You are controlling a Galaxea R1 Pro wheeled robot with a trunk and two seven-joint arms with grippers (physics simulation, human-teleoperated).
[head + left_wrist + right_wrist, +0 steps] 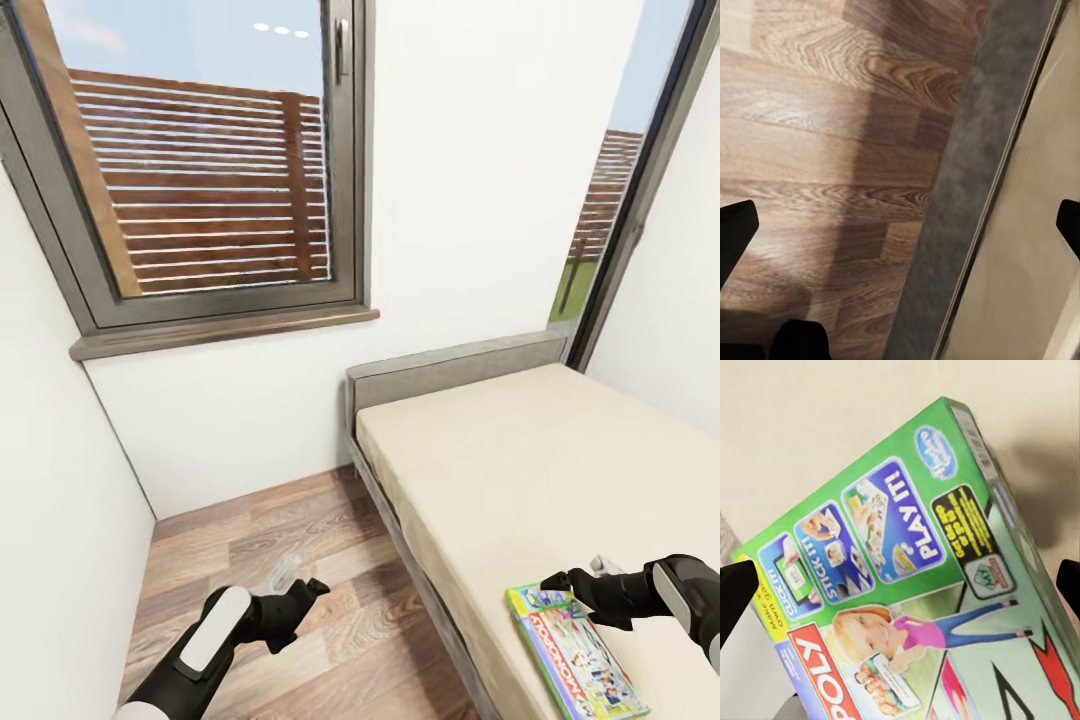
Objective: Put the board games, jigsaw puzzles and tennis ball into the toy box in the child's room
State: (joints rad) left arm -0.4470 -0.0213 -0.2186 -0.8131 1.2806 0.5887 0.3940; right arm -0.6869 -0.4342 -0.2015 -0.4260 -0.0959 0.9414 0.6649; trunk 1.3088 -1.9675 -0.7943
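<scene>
1. The board game [577, 650], a green box with a colourful printed lid, is lying flat on the bed [520, 470], close to the mattress's near edge and toward its foot end. In the right wrist view the board game [907, 585] is showing its lid face up and sitting aslant under the camera.
2. Its long axis is running roughly along the length of the bed, slanting a little away from the mattress edge as it comes nearer the robot.
3. The right hand [562, 581] is hovering right at the box's far short end, its dark fingers spread apart and gripping nothing; whether a fingertip is touching the lid I cannot tell.
4. So the box is lying just below and slightly to the near side of that hand, and I judge the coming grasp will need the fingers to straddle the narrow width, across the long axis.
5. The left hand [300, 597] is hanging over the wooden floor [250, 560] beside the bed frame, fingers also spread and empty, well apart from the box, so the right arm is clearly nearer.
</scene>
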